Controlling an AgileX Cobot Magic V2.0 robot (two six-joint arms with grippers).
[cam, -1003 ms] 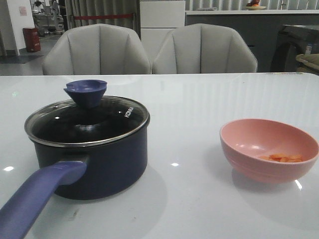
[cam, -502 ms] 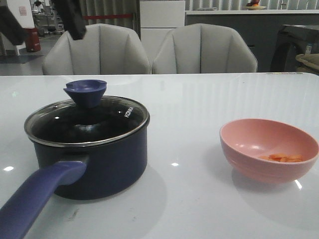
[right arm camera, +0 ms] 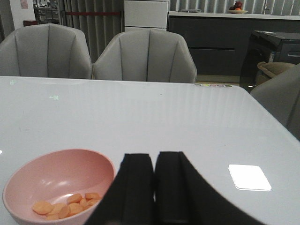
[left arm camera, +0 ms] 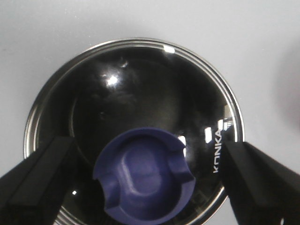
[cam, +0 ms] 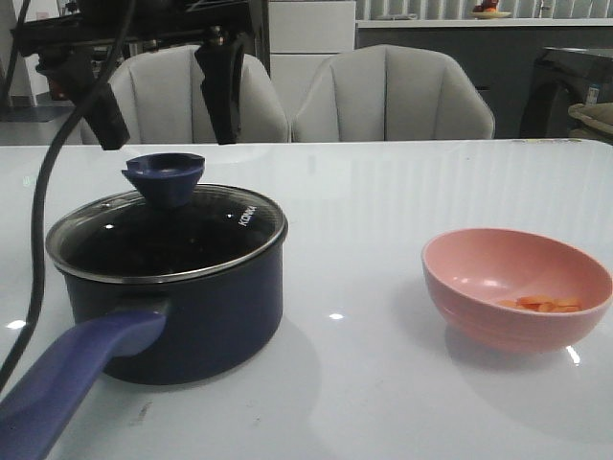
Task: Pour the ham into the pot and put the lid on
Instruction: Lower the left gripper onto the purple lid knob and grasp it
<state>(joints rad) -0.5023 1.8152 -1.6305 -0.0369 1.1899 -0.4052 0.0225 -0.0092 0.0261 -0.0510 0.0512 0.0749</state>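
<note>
The dark navy pot (cam: 192,316) stands at the left of the table, its long purple-blue handle (cam: 72,379) pointing toward me. The glass lid (cam: 168,235) rests on it with its purple-blue knob (cam: 165,178) up; from the left wrist the knob (left arm camera: 145,176) lies between the spread fingers. My left gripper (cam: 163,115) hangs open just above the knob, touching nothing. The ham (cam: 541,305) is a small orange heap in the pink bowl (cam: 517,287) at the right. My right gripper (right arm camera: 154,161) is shut and empty beside the bowl (right arm camera: 56,183); it is out of the front view.
Two grey chairs (cam: 287,96) stand behind the table's far edge. A black cable (cam: 43,220) hangs from the left arm down past the pot's left side. A bright patch of light (right arm camera: 248,177) lies on the glossy white table (cam: 383,211).
The left arm has come down from the top of the front view until its open fingers hang just above the lid's knob. Pot, lid and bowl have not moved.
</note>
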